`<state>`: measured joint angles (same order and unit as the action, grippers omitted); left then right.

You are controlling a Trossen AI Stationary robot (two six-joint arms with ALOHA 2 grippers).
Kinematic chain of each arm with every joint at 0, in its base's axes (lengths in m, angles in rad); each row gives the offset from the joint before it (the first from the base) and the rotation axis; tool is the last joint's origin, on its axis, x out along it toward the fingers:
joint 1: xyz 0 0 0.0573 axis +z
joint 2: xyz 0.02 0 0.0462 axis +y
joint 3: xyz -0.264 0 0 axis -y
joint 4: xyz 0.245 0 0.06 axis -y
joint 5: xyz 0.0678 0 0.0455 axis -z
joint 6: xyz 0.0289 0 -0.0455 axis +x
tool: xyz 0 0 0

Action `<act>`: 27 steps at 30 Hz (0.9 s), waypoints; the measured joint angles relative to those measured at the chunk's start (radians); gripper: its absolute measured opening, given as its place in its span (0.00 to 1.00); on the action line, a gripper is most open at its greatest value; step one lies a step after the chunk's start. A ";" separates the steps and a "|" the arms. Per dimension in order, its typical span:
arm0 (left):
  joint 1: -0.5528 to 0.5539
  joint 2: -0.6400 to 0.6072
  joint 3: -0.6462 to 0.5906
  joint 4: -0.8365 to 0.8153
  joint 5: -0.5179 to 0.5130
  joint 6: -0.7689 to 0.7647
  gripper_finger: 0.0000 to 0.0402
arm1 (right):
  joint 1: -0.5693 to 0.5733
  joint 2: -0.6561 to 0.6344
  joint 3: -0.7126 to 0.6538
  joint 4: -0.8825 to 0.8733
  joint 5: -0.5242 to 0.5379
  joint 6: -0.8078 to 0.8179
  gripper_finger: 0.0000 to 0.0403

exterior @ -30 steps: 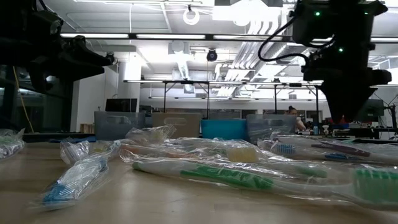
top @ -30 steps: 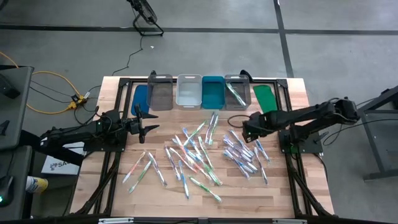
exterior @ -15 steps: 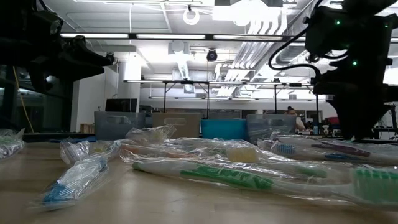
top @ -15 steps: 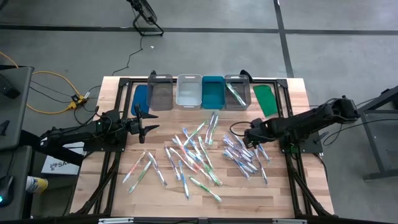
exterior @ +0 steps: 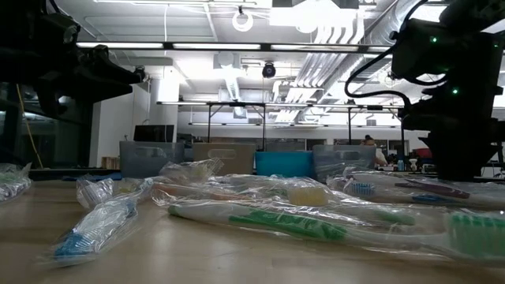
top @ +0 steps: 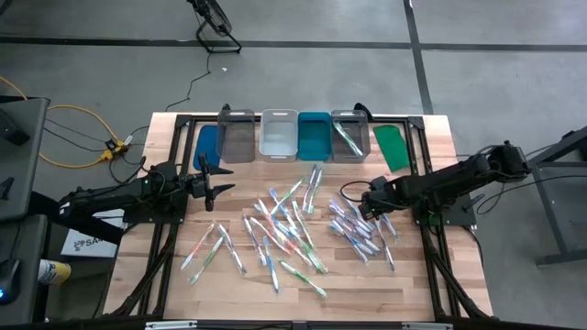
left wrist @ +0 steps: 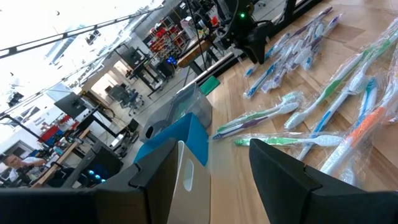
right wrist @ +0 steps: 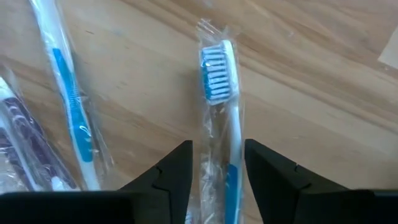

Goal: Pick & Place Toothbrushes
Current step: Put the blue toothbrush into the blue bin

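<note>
- Wooden table point(top: 174, 275) carries the toothbrushes point(top: 289, 229), wrapped and scattered across its middle; bins point(top: 279, 136) line the far edge.
- Right gripper point(right wrist: 216, 163) is low over the right-hand cluster, jaws part open astride a blue-bristled toothbrush point(right wrist: 219, 87), not visibly clamped.
- Left gripper point(top: 223, 188) hovers at left, jaws wide, empty.

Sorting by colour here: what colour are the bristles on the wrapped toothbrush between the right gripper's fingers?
Blue and white bristles on the wrapped toothbrush; right wrist view shows it best.
</note>
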<state>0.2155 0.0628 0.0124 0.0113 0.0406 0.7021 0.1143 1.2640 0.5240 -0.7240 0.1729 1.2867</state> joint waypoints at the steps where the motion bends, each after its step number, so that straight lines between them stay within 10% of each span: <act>1: 0.000 0.000 0.000 0.000 0.000 0.000 0.48 | 0.000 0.000 0.000 0.000 -0.003 -0.003 0.31; 15: 0.000 0.000 0.000 0.000 0.000 0.000 0.48 | 0.000 0.000 0.000 0.000 -0.015 -0.008 0.02; 27: 0.000 0.000 0.000 0.000 0.000 0.000 0.48 | -0.060 0.001 0.160 -0.115 0.090 -0.139 0.00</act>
<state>0.2156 0.0628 0.0124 0.0116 0.0406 0.7021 0.0538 1.2648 0.6837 -0.8392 0.2634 1.1472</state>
